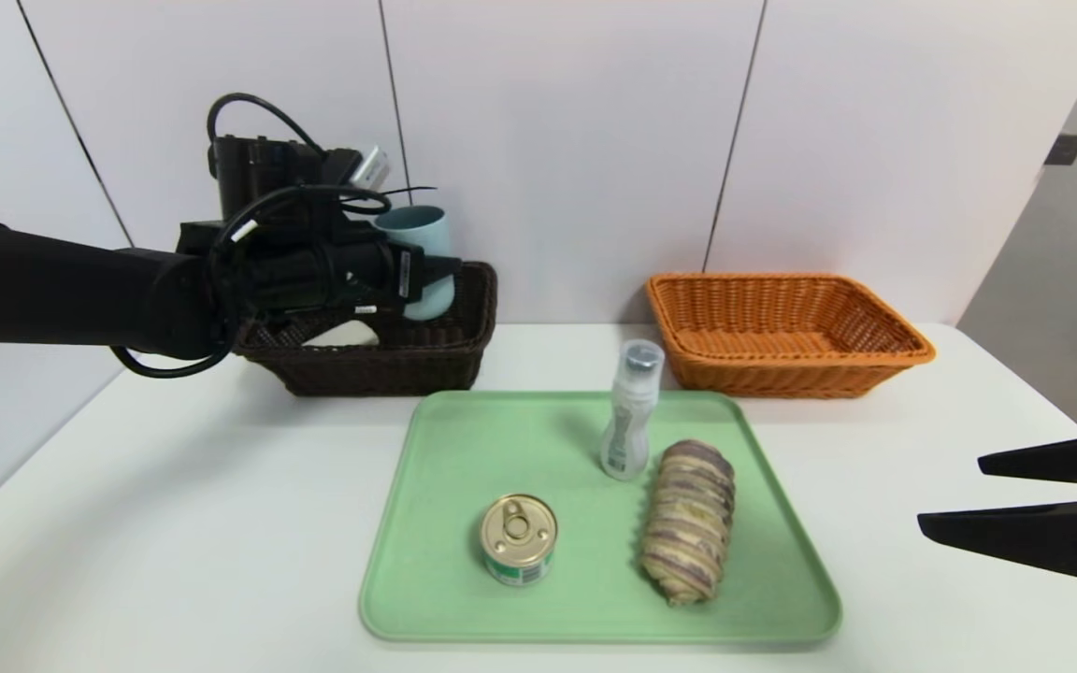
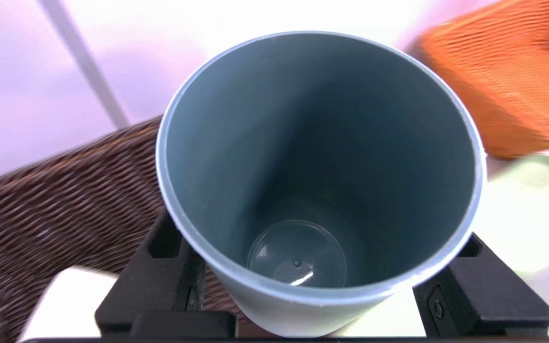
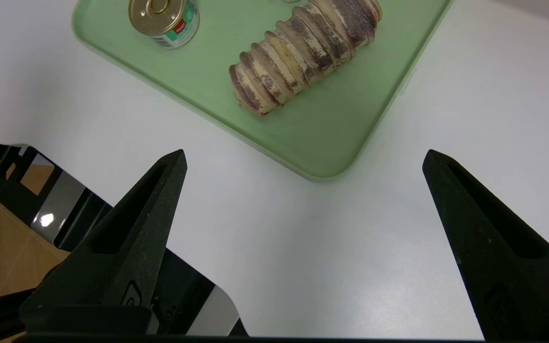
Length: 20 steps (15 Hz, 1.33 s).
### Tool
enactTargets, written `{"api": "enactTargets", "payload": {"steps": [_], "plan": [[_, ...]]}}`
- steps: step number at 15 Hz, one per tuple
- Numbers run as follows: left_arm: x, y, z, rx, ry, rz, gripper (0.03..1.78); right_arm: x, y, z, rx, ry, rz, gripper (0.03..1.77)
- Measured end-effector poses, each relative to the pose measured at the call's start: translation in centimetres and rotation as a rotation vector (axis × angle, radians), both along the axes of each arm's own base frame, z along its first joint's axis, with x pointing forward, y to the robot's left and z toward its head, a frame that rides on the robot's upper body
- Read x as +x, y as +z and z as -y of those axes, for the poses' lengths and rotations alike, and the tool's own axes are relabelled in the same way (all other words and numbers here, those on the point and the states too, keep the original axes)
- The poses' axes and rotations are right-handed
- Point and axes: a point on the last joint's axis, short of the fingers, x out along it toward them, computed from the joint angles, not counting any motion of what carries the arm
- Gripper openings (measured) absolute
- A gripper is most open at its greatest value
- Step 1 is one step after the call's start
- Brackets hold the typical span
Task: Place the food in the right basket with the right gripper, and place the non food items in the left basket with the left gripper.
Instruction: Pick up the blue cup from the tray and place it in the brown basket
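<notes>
- Cup [image 1: 419, 245], blue-grey plastic, sits clamped between the left jaws [image 1: 426, 271], one finger on each side of its wall; the wrist view looks straight down into its open mouth [image 2: 320, 157].
- The left jaws are about half open, closed on the cup, and hold it above the dark brown basket [image 1: 408, 360], over that basket's right end.
- A white soap bar [image 1: 344, 334] lies inside the dark basket, below and a little behind the left jaws.
- The right jaws [image 1: 964, 495] are spread wide and hold nothing; they hover over the bare counter [image 1: 174, 523] at the right edge of the head view, tips pointing towards the tray.
- The green tray [image 1: 464, 449] lies just ahead of the right jaws; its near corner [image 3: 324, 166] falls between the two fingertips [image 3: 177, 159] in the right wrist view.
- The swirled bread roll [image 1: 688, 519] is the item nearest the right jaws, lying lengthwise on the tray.
- The tin can [image 1: 518, 539] stands upright on the tray beyond the roll, well apart from both jaws.
- The small white bottle [image 1: 630, 411] stands upright at the far side of the tray, just beside the roll's far end.
- The orange basket [image 1: 786, 332] stands at the back of the counter, ahead of the right jaws and beyond the tray.
</notes>
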Motion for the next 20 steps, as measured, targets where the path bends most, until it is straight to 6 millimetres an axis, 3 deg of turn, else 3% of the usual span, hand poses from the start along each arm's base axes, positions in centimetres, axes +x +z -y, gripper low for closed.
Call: {"api": "enactTargets", "payload": {"steps": [6, 10, 20], "plan": [[3.8, -3.1, -1.4, 0.006, 0.058, -0.028, 1.14, 0.1, -0.2, 0.0, -0.003, 0.001, -0.009, 1.71], [5.5, -4.5, -1.3, 0.012, 0.064, -0.040, 1.14, 0.4, -0.5, -0.1, 0.000, 0.000, -0.003, 1.71], [7.2, -6.9, -1.0, 0.020, 0.066, -0.077, 1.18, 0.8, -1.0, -0.1, 0.006, -0.011, 0.008, 1.71]]}}
